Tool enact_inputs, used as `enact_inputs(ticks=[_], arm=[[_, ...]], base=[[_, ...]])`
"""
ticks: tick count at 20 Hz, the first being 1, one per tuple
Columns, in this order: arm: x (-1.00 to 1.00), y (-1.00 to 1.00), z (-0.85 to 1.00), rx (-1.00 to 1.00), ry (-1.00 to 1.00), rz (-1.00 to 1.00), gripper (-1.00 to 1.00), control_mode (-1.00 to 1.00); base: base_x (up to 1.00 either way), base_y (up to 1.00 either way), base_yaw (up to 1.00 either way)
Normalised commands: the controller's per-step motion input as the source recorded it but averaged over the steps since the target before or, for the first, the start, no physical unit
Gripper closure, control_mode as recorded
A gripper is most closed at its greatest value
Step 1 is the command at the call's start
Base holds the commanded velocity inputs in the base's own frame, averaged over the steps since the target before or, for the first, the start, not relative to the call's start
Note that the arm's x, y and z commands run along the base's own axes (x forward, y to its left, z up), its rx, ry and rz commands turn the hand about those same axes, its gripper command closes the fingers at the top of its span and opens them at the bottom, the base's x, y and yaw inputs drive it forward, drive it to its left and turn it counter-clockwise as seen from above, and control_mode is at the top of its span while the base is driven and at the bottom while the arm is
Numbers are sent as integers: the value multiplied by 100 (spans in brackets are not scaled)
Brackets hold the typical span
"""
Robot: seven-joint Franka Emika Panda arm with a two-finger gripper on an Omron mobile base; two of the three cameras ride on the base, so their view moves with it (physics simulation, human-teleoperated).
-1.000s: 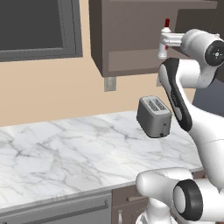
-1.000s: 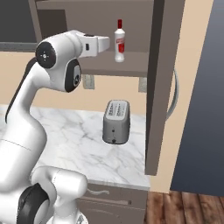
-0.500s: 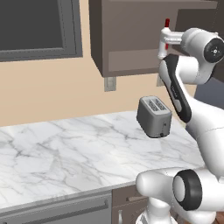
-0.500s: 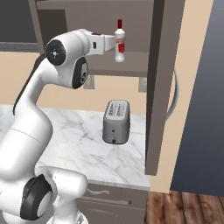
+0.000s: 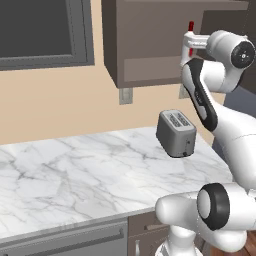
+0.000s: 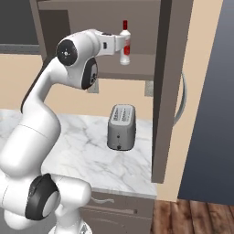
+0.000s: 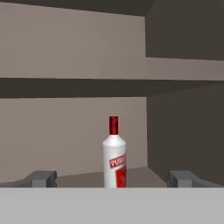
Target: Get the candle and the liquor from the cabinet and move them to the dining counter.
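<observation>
The claw point(image 7: 113, 179) stands wide, and it holds nothing. Its two dark fingertips point(image 7: 41, 178) rise far apart at the bottom of the hand view, and the liquor point(image 7: 114, 154) stands straight ahead of the claw, in the middle between them. The bottle is upright on the lower shelf of the cabinet point(image 6: 167, 68), with its red cap on top and the red label turned a little to the right of the claw. In the right base view the liquor point(image 6: 124, 42) is just in front of the end of the hand, very near, but it cannot be told whether it is already between the fingers or a little beyond them.

The wide opening and the level pose seem chosen so that the fingers can pass on both sides of the bottle body and close on it from the side. This is a judgement, not a thing seen. The cabinet door point(image 6: 167, 91) hangs open to the right of the claw, which gives the arm a free way in.

Counted: one bottle, one claw with two fingers, and one toaster point(image 5: 176, 133) on the marble wall counter point(image 5: 75, 170), well below the claw. One more shelf is above the bottle. The candle cannot be found here.
</observation>
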Motion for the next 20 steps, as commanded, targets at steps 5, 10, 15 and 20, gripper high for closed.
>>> enact_inputs(ticks=[5, 10, 15, 20], arm=[[23, -1, 0, 0, 0, 0, -100, -100], [25, 0, 0, 0, 0, 0, -100, -100], [23, -1, 0, 0, 0, 0, -100, -100], [25, -6, 0, 0, 0, 0, -100, -100]], base=[[0, 0, 0], [0, 0, 0], [0, 0, 0], [0, 0, 0]])
